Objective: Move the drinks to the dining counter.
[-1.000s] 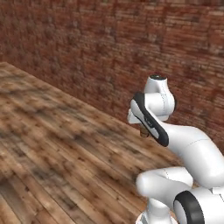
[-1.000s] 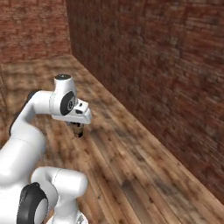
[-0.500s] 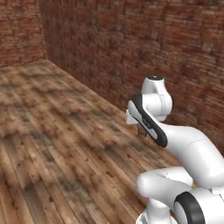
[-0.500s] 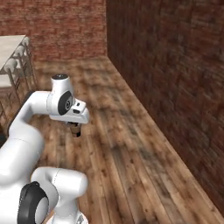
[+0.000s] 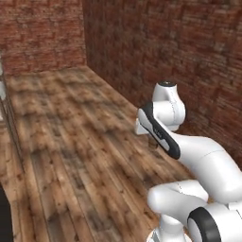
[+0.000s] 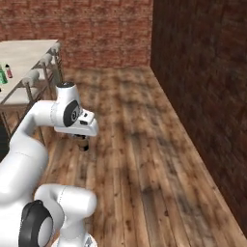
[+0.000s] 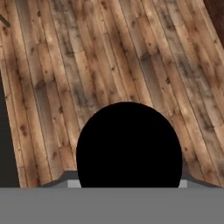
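Floorboards of worn brown wood [image 5: 80,156] are stretching away under my white robot arm [image 5: 189,151], and dark red brick walls [image 5: 189,52] are closing off the room on two sides. I am seeing the arm folded low over the floor, well away from any furniture. Looking along the hand, a round black object [image 7: 129,146] is filling the space right in front of the camera, sitting in the claw [image 7: 129,186]; the claw's fingers are holding apart around it, though I cannot tell from this what the black object is. From the right-hand base camera, the claw [image 6: 83,143] is hanging below the white wrist with something small and dark in it.

Far off at the upper left of that same camera, the long pale beige stone surface [image 6: 29,53] is standing with pale grey cushioned stools [image 6: 32,77] lined along its near edge. A small green glass bottle [image 6: 2,76] and a small pink bottle [image 6: 8,71] are standing on it, near each other.
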{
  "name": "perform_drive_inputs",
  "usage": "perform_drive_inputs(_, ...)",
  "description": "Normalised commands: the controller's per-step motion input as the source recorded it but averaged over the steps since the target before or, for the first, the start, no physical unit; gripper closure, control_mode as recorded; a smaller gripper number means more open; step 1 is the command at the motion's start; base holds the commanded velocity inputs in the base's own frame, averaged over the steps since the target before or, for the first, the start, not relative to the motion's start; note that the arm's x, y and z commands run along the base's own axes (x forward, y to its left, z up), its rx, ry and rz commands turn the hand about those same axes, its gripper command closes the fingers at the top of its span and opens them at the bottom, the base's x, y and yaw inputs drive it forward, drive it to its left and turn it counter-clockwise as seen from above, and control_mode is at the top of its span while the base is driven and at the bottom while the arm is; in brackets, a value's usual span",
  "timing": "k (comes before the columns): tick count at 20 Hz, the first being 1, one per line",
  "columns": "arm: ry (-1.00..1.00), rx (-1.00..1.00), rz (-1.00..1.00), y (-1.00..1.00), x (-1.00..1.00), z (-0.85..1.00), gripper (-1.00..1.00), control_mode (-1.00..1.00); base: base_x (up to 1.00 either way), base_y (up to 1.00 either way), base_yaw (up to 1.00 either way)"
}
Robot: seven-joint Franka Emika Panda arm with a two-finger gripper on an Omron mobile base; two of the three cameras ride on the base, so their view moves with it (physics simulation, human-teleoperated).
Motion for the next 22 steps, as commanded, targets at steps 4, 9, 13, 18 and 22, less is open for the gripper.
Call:
perform_drive_inputs(4, 0.0, 0.0, 0.0, 0.0, 0.0, 0.0, 1.0, 1.0, 1.0, -0.33, 0.18)
perform_drive_inputs(9, 0.0, 0.0, 0.0, 0.0, 0.0, 0.0, 1.0, 1.0, 1.0, -0.46, 0.13)
perform_drive_inputs(13, 0.0, 0.0, 0.0, 0.0, 0.0, 0.0, 1.0, 1.0, 1.0, -0.52, 0.11)
perform_drive_inputs(18, 0.0, 0.0, 0.0, 0.0, 0.0, 0.0, 1.0, 1.0, 1.0, -0.26, 0.14)
perform_drive_inputs(22, 0.0, 0.0, 0.0, 0.0, 0.0, 0.0, 1.0, 1.0, 1.0, -0.03, 0.27)
